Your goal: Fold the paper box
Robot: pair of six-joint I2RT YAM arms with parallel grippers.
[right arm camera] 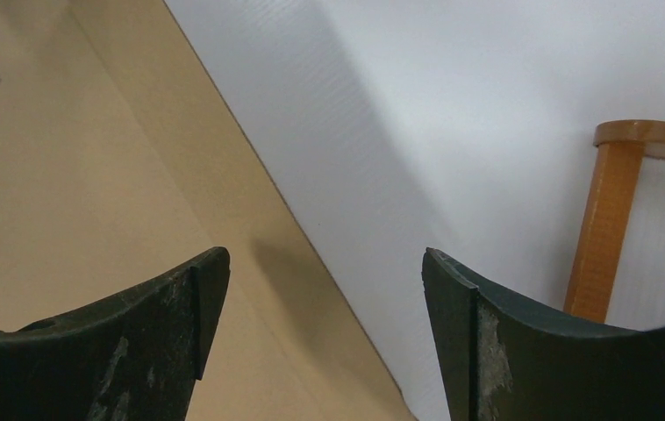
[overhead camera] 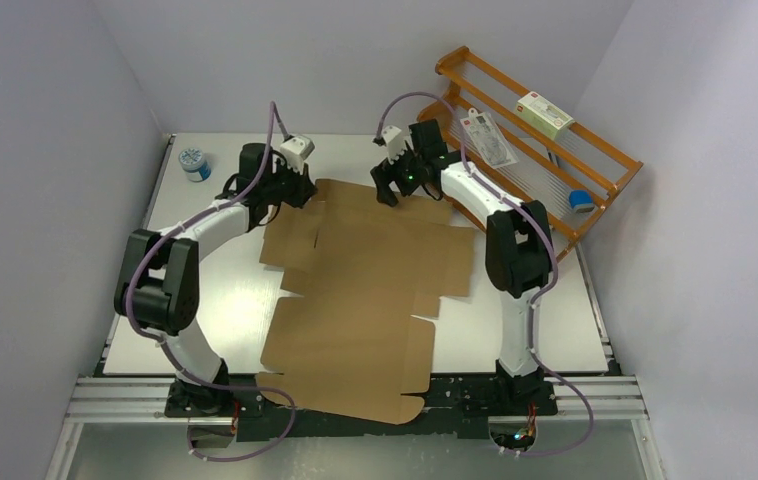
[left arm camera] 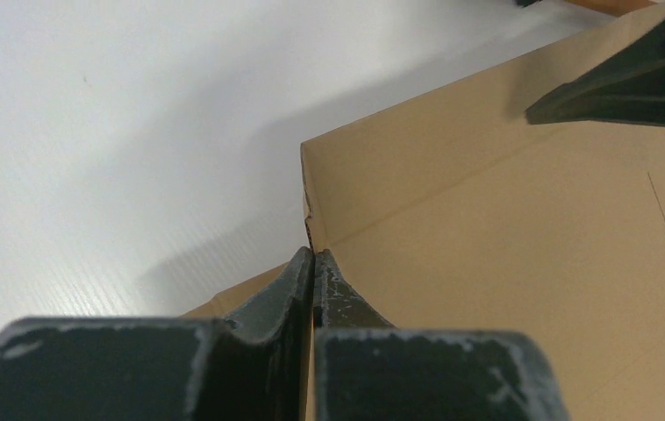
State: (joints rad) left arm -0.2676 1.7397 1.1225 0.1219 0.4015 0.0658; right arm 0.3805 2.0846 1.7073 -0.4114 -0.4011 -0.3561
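Top external view showed me the paper box as a large die-cut sheet of plain brown cardboard. It lay opened out in the middle of the counter, with its rounded near flap reaching over the rail between the two arm bases. My left arm reached to the sheet's far left corner, and my right arm reached to a spot further along the same far edge.

On the left wrist view my left fingers were pressed together with a thin edge of cardboard pinched between them. They sat right at the corner where the far flap stood lifted off the main panel along its crease.

On the right wrist view my right fingers were spread wide and held nothing. One tip hung over the cardboard and the other over bare white counter just past the sheet's edge. I could not tell whether either tip touched anything.

Off the sheet, a wooden rack leaned at the far right with a white carton and a flat packet on it. A small round tub stood at the far left corner of the counter, well apart from the cardboard
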